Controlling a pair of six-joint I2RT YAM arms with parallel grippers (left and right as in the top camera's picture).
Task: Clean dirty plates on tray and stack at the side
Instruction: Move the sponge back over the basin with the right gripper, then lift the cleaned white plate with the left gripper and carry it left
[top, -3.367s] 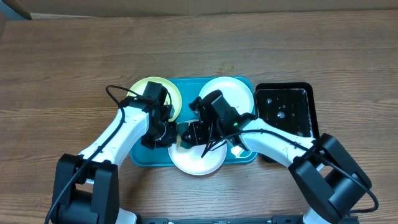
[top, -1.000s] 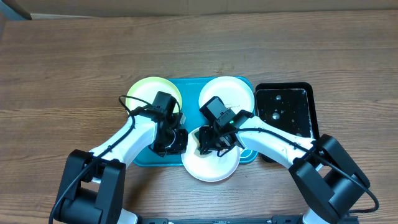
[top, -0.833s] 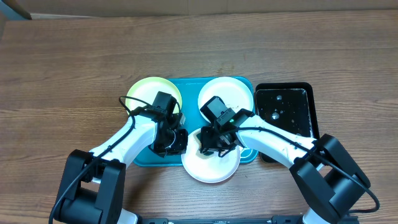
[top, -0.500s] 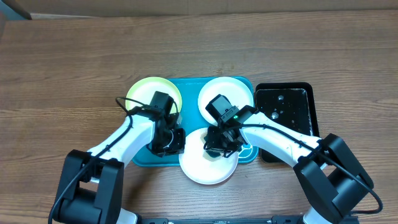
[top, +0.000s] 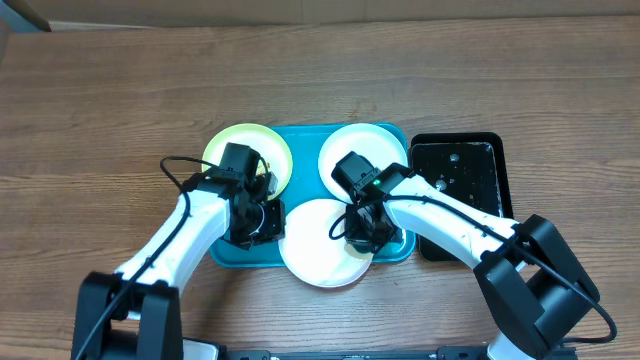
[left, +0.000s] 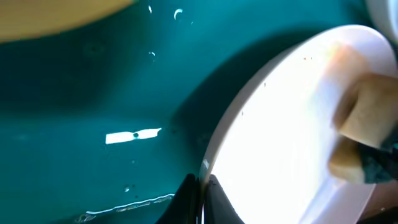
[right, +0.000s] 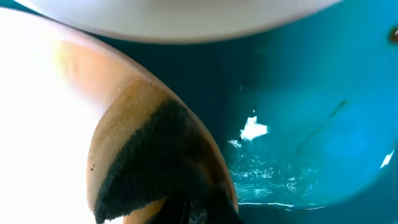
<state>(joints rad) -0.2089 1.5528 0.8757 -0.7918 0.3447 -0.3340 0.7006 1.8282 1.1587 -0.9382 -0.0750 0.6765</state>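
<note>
The teal tray (top: 305, 160) holds a pale yellow-green plate (top: 232, 148) at the back left and a white plate (top: 368, 150) at the back right. A second white plate (top: 312, 250) lies over the tray's front edge. My left gripper (top: 262, 222) is shut on that plate's left rim, seen in the left wrist view (left: 200, 186). My right gripper (top: 362, 235) is shut on a tan and dark sponge (right: 149, 155) and presses it on the plate's right side (right: 37, 124). The sponge also shows in the left wrist view (left: 364, 134).
A black rectangular tub (top: 458, 185) with water drops stands right of the tray. Wet streaks lie on the tray floor (right: 311, 93). Bare wooden table (top: 100, 100) surrounds the tray on the left, back and front.
The front white plate has slid left with my left gripper on its rim. My right gripper has carried the sponge rightward across the plate toward its right edge.
</note>
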